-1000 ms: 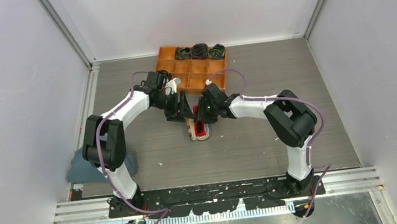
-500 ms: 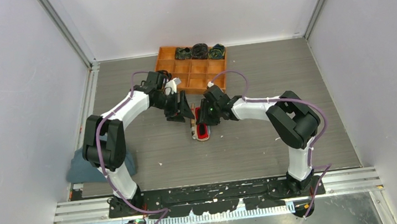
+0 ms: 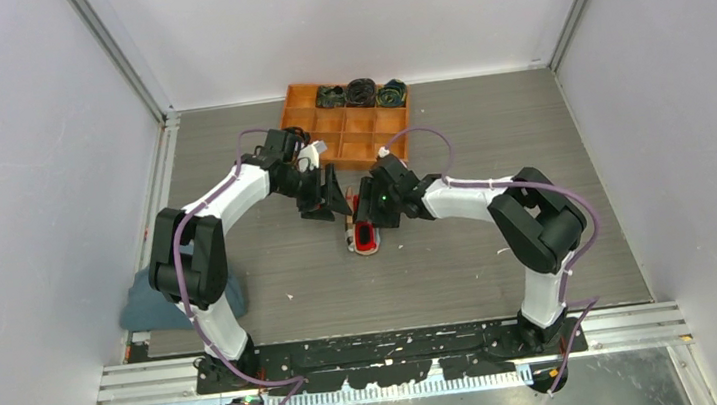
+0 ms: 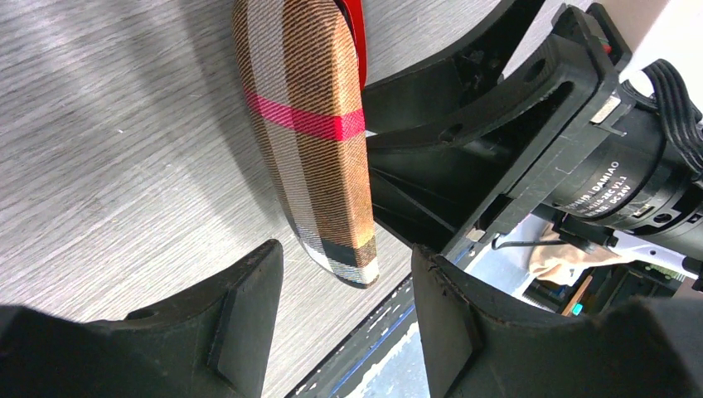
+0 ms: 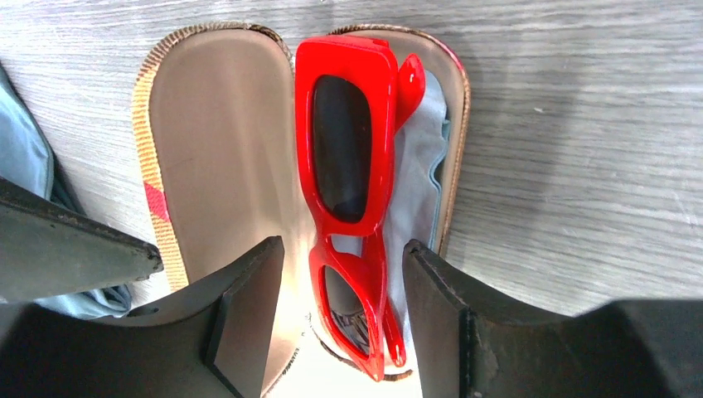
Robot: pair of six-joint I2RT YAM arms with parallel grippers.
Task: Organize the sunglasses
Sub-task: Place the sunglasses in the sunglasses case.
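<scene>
The plaid case (image 3: 351, 225) lies open on the table between my two grippers. In the right wrist view the red sunglasses (image 5: 344, 157) lie lengthwise in its right half (image 5: 454, 124) on a light blue cloth (image 5: 419, 182); the left half (image 5: 220, 157) is empty. My right gripper (image 5: 341, 278) is open, with a finger on each side of the sunglasses' near end and not touching them. My left gripper (image 4: 344, 274) is open, just short of the end of the raised plaid lid (image 4: 307, 133). In the top view the sunglasses (image 3: 366, 238) show red below the right gripper (image 3: 373, 213), and the left gripper (image 3: 337, 205) is beside the case.
An orange compartment tray (image 3: 326, 125) stands at the back with dark items (image 3: 360, 93) in its far row. A blue-grey object (image 3: 144, 307) lies by the left arm's base. The right gripper's body (image 4: 539, 141) is close to the left gripper.
The right arm has drawn back a little to the right and away from the case. The sunglasses stay in the case. The left arm has not moved.
</scene>
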